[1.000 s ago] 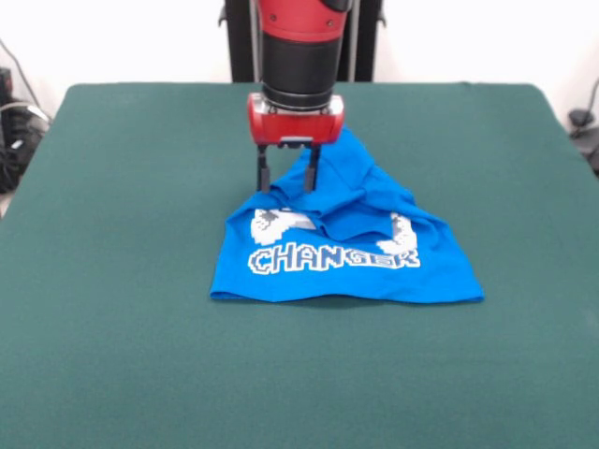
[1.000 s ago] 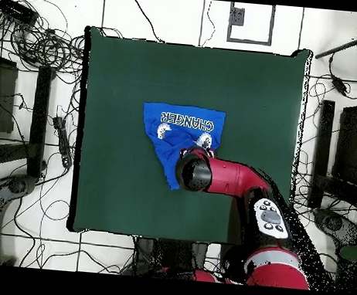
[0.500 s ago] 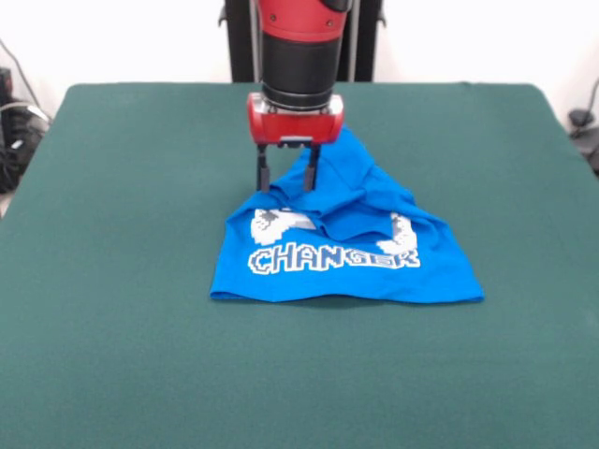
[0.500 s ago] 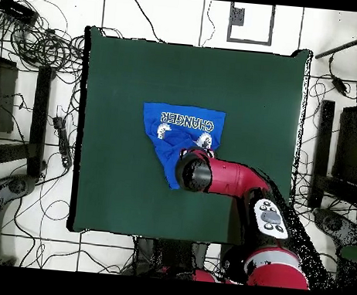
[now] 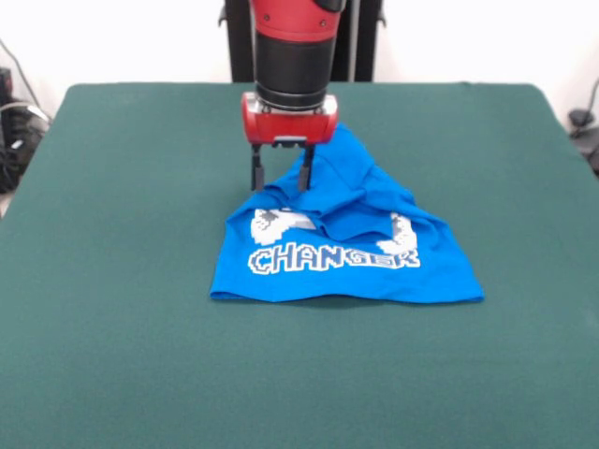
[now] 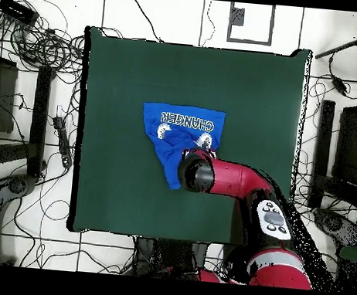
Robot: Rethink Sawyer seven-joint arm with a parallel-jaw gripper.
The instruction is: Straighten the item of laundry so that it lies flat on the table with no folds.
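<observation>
Hovering gripper (image 5: 278, 178), fingers apart, empty | crumpled T-shirt (image 5: 346, 248) lettering partly hidden in folds | table (image 5: 122, 234)

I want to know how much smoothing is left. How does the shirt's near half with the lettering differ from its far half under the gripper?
On the T-shirt, the near half lies flat with a straight hem and a readable "CHANGER"; the far half is bunched into folds. The near half spreads wide; the far half narrows to a point by the open gripper. Both are bright blue and rest on the table.
</observation>
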